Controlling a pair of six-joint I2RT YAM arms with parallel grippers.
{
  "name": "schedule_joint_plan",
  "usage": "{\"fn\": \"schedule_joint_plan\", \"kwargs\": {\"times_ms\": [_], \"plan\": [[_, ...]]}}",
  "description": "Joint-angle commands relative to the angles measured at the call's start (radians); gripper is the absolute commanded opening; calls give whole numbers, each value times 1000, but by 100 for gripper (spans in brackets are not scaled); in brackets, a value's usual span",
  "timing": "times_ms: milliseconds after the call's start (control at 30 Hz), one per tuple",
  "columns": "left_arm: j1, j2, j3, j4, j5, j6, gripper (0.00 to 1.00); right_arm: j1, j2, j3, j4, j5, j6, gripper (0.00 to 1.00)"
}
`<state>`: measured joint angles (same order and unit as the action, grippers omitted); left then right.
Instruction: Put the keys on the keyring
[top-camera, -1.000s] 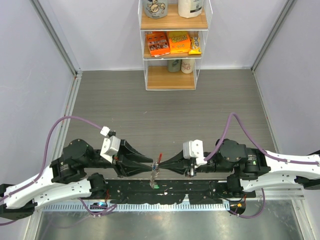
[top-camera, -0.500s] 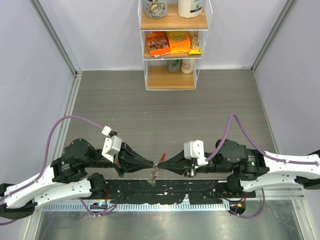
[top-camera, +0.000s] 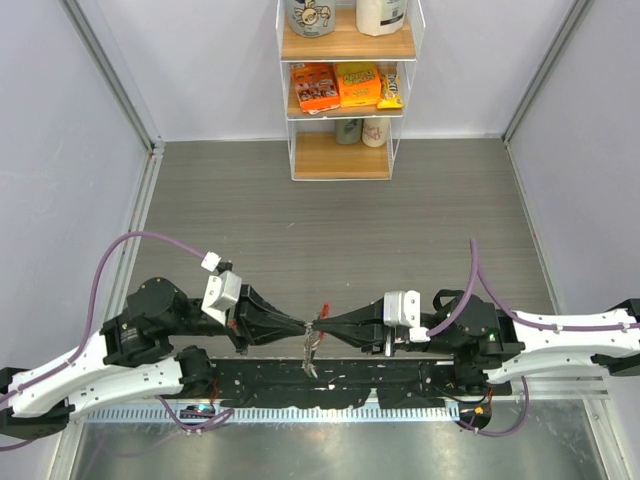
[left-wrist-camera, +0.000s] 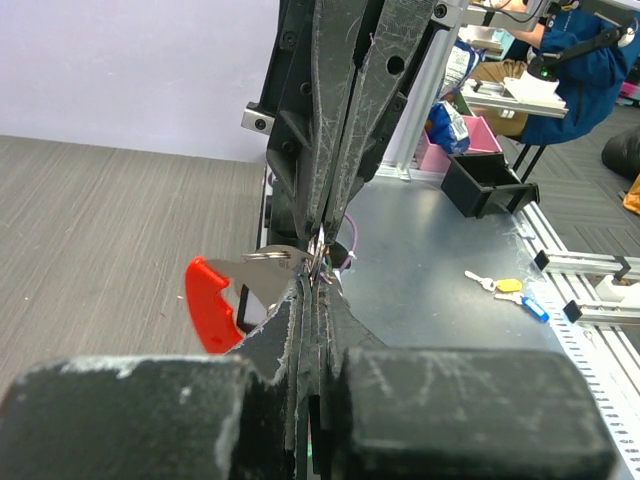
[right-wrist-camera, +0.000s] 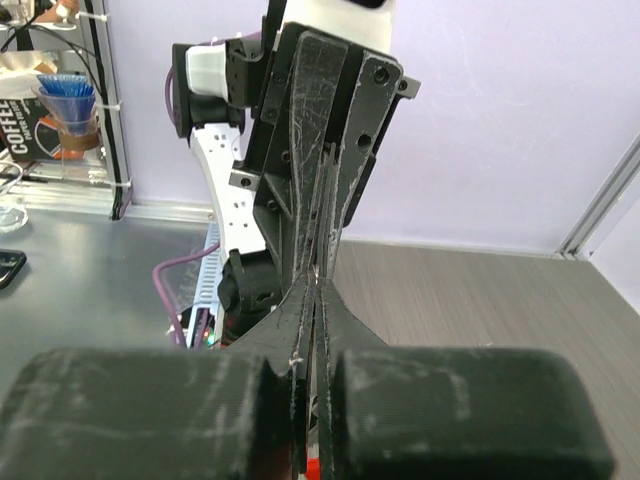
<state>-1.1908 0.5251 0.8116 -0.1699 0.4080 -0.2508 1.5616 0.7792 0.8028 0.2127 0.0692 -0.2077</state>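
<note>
keyring (left-wrist-camera: 270, 259) sits pinched where 2 sets of jaws meet tip to tip: the left gripper (top-camera: 303, 326) and the right gripper (top-camera: 322, 325) are both clenched on its silvery ring, up off the desk (left-wrist-camera: 430, 300). its red fob (left-wrist-camera: 208, 305) juts out to one side. 2 keys (left-wrist-camera: 508, 288) with coloured heads lie on the metal desk, well apart from the grippers.

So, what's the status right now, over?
Left tool and right tool shut, tip to tip. Keyring pinched between them, red fob sticking out. Nothing blocking.
</note>
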Motion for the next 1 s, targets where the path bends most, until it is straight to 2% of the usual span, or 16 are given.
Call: {"fn": "schedule_joint_plan", "kwargs": {"times_ms": [0, 267, 367, 500, 567, 767, 967], "plan": [[0, 0, 17, 17, -5, 7, 0, 2, 9, -13, 202, 23, -55, 5], [-1, 6, 24, 21, -11, 8, 0, 2, 5, 0, 126, 6, -53, 5], [0, 9, 20, 36, -14, 5, 7, 3, -9, -8, 117, 1, -44, 6], [0, 7, 15, 52, -14, -4, 27, 2, -14, -11, 94, -2, -39, 5], [-1, 9, 17, 61, -11, -7, 31, 3, -12, -14, 93, -3, -39, 6], [0, 19, 15, 66, 9, -10, 32, 3, -14, -19, 116, -5, -41, 5], [-1, 32, 11, 64, 18, -11, 28, 3, -6, -7, 132, -12, -50, 5]]}}
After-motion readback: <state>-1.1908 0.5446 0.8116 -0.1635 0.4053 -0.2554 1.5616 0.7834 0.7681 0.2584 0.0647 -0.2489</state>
